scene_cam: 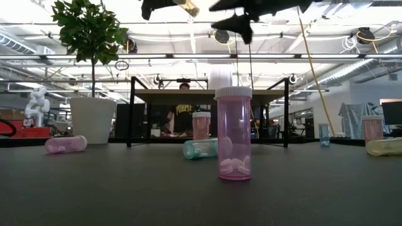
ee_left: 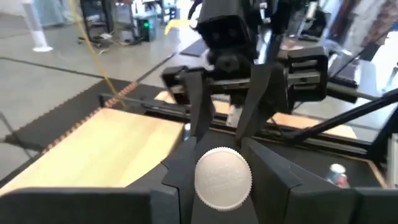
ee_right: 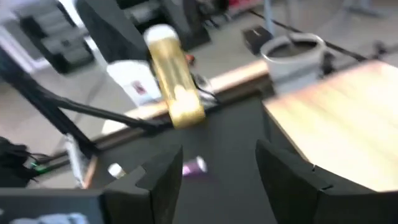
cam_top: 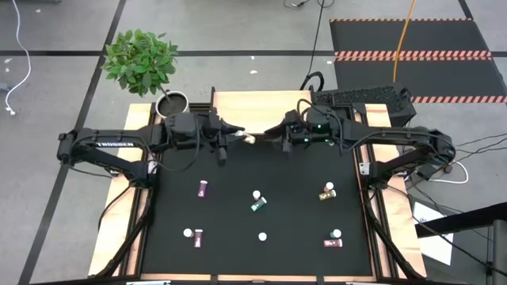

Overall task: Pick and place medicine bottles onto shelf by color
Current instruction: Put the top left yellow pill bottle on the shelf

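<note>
Spanning the far edge of the black-matted tabletop [cam_top: 301,198], the light wooden shelf board [cam_top: 253,107] lies just beyond both arms, which meet nose to nose above the mat's far edge.

The left hand [cam_top: 238,136] clenches a yellow plastic medicine bottle with a white round cap [cam_top: 248,139]. The bottle is held well above the tabletop and lies roughly level. Its long axis runs along the line between the two hands: the white cap faces back toward the left wrist, and the yellow body sticks out toward the right hand [cam_top: 273,132].

That right hand hangs released, its fingers spread and lined up on the bottle's body, close but apart from it. A handover looks to be the step in hand, judging by this line-up. Whichever arm carries on, the shelf is near both.

At least ten other small bottles, pink, teal and yellow, stand or lie scattered across the mat, such as a pink one [cam_top: 203,188] toward the left edge.
</note>
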Robot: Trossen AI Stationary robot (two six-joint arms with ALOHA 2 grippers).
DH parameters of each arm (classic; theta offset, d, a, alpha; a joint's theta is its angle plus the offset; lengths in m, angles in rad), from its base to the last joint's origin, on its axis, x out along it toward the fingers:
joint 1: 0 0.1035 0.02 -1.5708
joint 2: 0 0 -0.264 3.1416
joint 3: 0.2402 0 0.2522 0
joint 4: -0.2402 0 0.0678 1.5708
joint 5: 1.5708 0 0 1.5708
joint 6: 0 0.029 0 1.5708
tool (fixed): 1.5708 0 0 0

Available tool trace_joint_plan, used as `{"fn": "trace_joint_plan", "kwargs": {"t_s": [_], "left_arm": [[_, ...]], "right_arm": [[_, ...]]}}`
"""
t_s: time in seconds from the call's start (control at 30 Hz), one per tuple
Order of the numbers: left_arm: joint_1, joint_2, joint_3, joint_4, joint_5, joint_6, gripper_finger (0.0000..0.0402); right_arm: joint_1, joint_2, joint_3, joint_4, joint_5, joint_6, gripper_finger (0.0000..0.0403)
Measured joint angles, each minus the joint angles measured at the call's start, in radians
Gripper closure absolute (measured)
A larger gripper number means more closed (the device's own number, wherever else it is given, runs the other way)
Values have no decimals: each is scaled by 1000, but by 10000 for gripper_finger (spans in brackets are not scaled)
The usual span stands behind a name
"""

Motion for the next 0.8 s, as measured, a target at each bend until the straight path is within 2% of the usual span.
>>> {"fn": "trace_joint_plan", "kwargs": {"t_s": [0.23, 0.33, 0.5, 0.63, 0.8], "left_arm": [[86, 14, 81, -125, -3, 23, 282], [135, 34, 133, -207, -3, 54, 281], [228, 79, 201, -247, -4, 95, 280], [308, 145, 202, -249, -4, 105, 280], [402, 252, 202, -247, -4, 120, 280]], "right_arm": [[1, -112, 0, -251, 110, -30, 203], [1, -162, 0, -317, 151, -28, 203], [12, -237, 0, -406, 262, 19, 204], [11, -269, -4, -484, 278, 25, 204], [11, -305, -71, -482, 294, 46, 204]]}}
